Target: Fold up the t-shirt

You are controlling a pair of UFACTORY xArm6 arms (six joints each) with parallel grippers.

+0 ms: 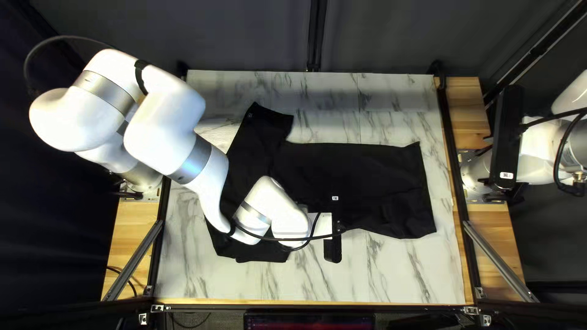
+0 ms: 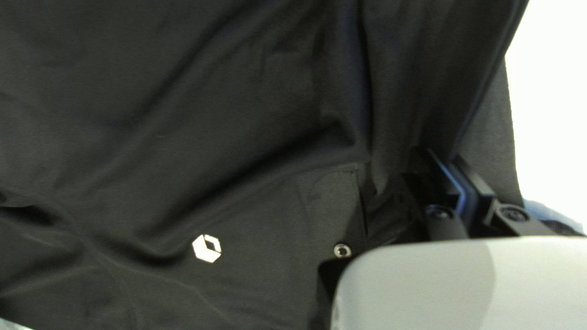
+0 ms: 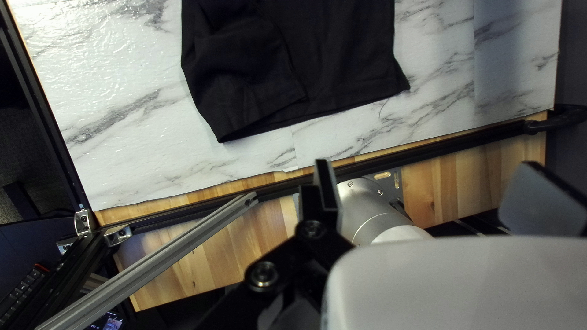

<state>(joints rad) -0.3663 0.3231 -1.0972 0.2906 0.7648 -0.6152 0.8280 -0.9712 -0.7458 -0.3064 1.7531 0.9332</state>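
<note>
On marbled tabletop, black t-shirt, white hexagonal emblem on it.

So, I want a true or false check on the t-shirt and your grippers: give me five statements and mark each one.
1. The t-shirt is black. True.
2. My left gripper is off the cloth. False: it is shut on the t-shirt.
3. My right gripper is open. True.
4. The t-shirt is already folded into a compact square. False: its body is stretched out lengthwise.
5. The hem faces my left arm's base. False: it faces my right arm's base.
</note>
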